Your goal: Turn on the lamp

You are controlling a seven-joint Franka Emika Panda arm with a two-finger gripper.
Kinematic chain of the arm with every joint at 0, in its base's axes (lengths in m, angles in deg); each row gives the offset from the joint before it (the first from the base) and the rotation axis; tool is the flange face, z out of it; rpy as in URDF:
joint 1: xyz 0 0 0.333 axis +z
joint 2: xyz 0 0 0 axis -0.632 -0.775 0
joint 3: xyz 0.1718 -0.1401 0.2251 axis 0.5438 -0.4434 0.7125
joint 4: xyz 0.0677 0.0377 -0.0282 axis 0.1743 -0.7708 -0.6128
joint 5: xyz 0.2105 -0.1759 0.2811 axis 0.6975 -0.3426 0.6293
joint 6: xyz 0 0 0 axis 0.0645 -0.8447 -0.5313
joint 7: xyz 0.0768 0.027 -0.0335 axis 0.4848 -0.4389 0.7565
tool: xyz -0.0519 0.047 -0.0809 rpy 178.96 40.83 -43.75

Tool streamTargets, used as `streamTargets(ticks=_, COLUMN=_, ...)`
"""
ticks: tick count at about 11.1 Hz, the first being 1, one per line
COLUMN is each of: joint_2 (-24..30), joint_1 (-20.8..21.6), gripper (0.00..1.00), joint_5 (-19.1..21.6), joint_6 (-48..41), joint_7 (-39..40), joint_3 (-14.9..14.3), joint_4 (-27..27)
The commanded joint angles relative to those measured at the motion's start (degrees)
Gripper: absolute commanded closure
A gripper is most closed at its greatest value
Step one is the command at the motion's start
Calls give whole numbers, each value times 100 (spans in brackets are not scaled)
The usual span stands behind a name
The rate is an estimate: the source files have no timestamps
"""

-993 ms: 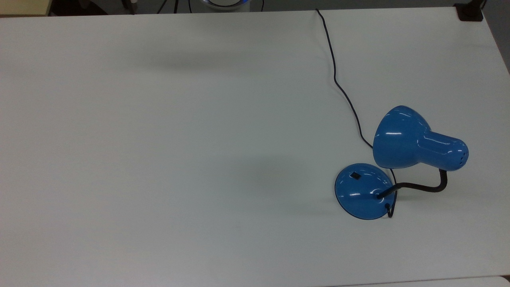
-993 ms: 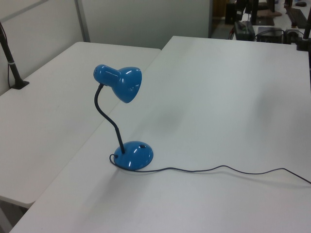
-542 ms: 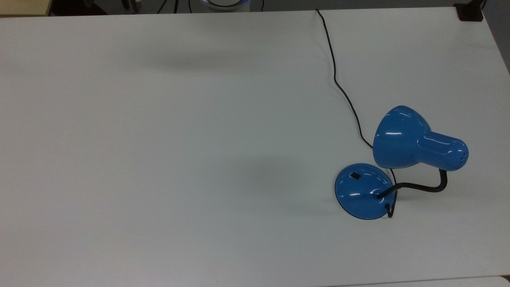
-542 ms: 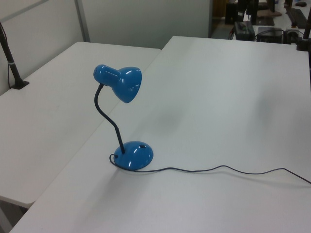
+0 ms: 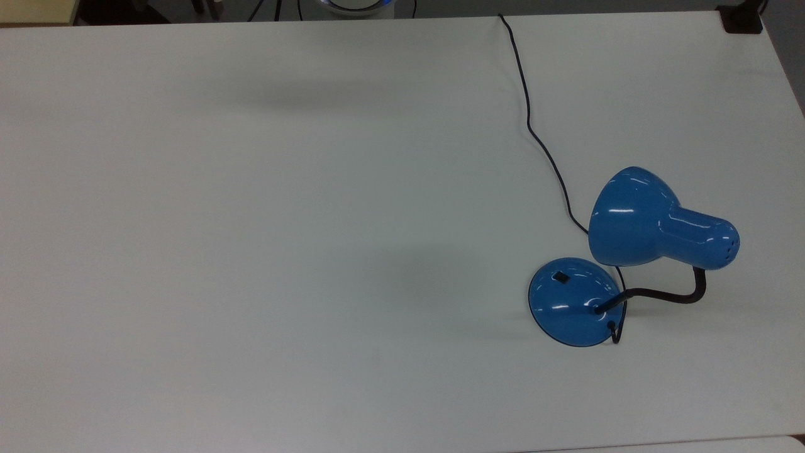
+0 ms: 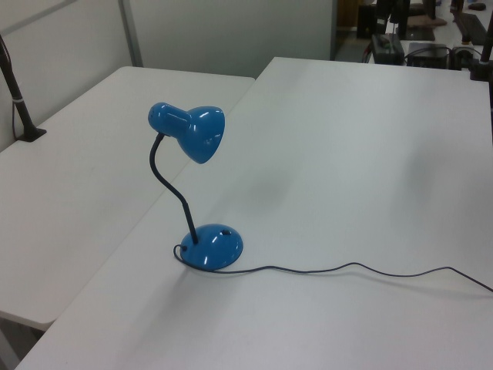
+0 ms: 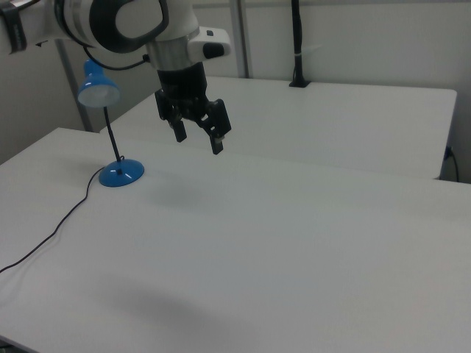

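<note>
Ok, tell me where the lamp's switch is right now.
The switch sits on the lamp base's upper-left part in the top view, near the table's right side, just below-left of the shade.

**Gloss on the lamp, matt on the bench**

The lamp (image 5: 654,229) has a shade of smooth, glossy blue that looks like painted metal, with bright streaks of reflected light across its curve. Its domed base (image 5: 573,302) wears the same shiny blue coat and carries a small switch (image 5: 560,276) of dull black, likely plastic. The gooseneck (image 5: 666,294) is matt black, and the cord (image 5: 534,135) is a thin black line with a faint sheen. The bench (image 5: 251,220) is a smooth, pale laminate-like top, matt and nearly without glare. The claw (image 7: 199,136) is matt black; the arm (image 7: 118,22) above it has glossy white shells with black joints.
</note>
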Motion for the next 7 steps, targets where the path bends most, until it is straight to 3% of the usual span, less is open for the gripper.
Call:
streamTargets(ticks=1, joint_2=46, joint_1=129, gripper=0, joint_5=34, joint_6=-209, joint_7=-42, joint_3=14, joint_4=76)
streamTargets(ticks=7, joint_2=20, joint_1=121, gripper=0, joint_5=26, joint_6=-191, joint_7=-16, joint_3=-38, joint_4=68)
